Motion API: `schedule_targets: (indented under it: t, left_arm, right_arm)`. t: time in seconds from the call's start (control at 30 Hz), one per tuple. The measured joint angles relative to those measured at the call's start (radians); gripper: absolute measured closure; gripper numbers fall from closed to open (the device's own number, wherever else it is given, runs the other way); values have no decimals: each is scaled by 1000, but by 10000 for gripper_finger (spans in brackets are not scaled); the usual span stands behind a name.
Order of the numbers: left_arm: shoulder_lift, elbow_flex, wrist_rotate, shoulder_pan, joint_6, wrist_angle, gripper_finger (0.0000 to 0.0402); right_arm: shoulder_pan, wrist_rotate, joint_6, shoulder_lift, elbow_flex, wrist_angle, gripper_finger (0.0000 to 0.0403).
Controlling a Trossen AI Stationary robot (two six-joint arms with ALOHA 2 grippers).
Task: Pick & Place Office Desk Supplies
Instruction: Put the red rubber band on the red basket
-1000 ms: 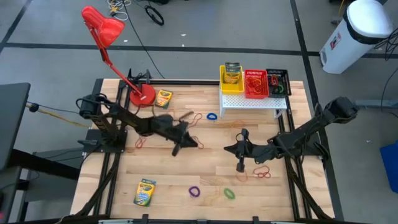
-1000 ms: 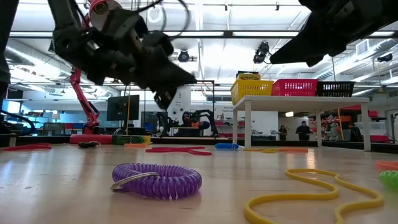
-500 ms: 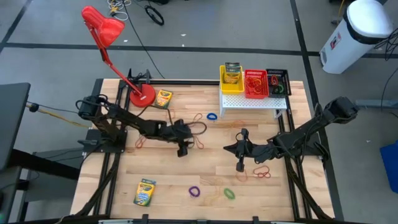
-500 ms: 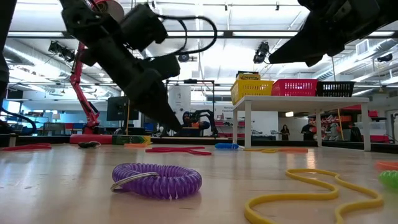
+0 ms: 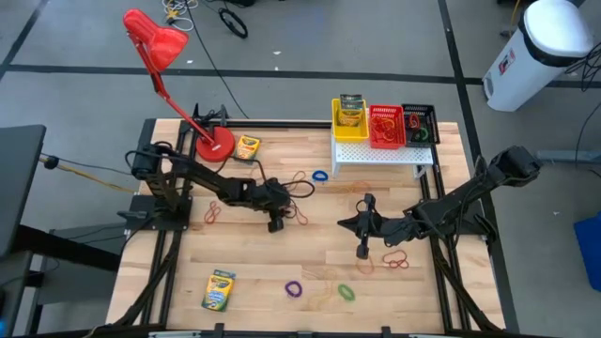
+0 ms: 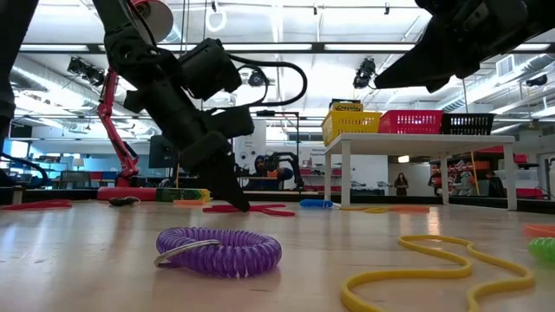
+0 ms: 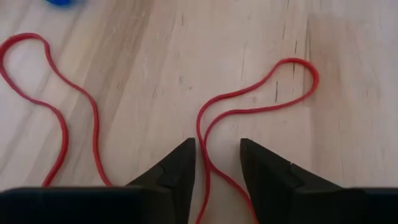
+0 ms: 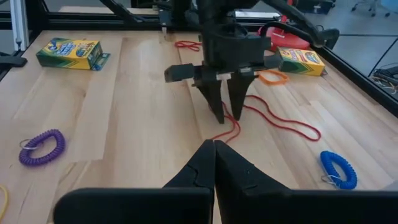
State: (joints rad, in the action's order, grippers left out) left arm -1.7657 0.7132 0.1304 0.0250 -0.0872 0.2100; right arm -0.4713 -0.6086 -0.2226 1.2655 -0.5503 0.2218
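My left gripper points down at the table's middle, open. Its fingers stand on either side of two strands of a long red rubber band lying flat on the wood; I see no touch. My right gripper hovers right of centre, shut and empty. Crayon boxes lie near the lamp base and at the near left. Yellow, red and black baskets stand on a white shelf.
A red desk lamp stands at the far left. Coiled loops lie about: blue, purple, green. Thin bands lie near my right arm and at the left. A third crayon box sits in the yellow basket.
My left gripper has come down from above the table until its fingertips reach the wood at the red rubber band, tipping from a slant to point more steeply down. The band has stayed flat.
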Motion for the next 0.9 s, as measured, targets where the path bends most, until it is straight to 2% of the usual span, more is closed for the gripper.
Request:
schedule_targets:
  t: [0.1,0.27,0.4,0.5,0.63,0.73,0.9]
  left_arm:
    - [1,0,-1,0,1,-1,304]
    - [22,0,-1,3,-4,-41,387]
    - [79,-5,27,-1,12,-101,395]
    - [134,-33,34,-16,21,-52,397]
    - [166,-140,30,-45,12,172,397]
    - [169,-236,-13,-60,11,466,397]
    - [169,-376,-85,-68,-14,911,397]
  right_arm:
    - [0,0,3,0,0,0,398]
    - [0,0,3,0,0,0,398]
    - [0,0,1,0,1,0,398]
    - [0,1,-2,0,1,0,398]
    - [0,1,-35,0,1,0,396]
    - [6,1,-57,28,1,29,384]
    - [54,9,7,143,1,230,342]
